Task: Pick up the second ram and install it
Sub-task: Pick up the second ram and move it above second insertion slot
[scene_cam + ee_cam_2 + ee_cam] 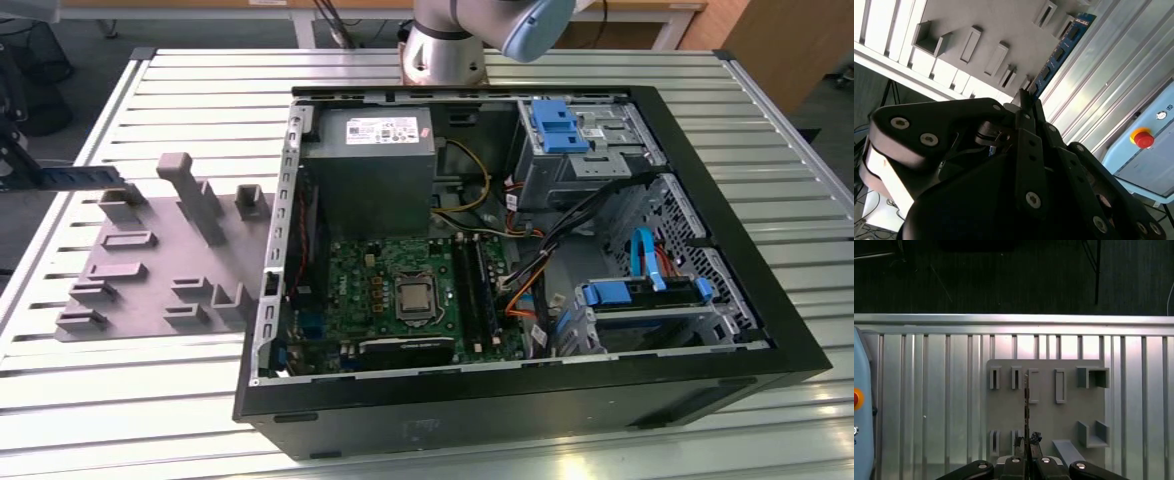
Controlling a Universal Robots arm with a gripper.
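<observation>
- My gripper [1025,102] is clenched on one end of the second ram [1058,51], which juts out past my fingertips.
- The ram sits edge-on over the grey holder tray [1069,410] on the slatted table [929,390].

second ram [1026,400] edge-on, pinched in gripper [1027,450], above grey fixture plate [1069,410] on slatted alu table [929,390]

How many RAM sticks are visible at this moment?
1. The second ram is held in the gripper, in front of the grey tray. Another may sit in the motherboard slots inside the case; the exterior view cannot settle that.
</observation>
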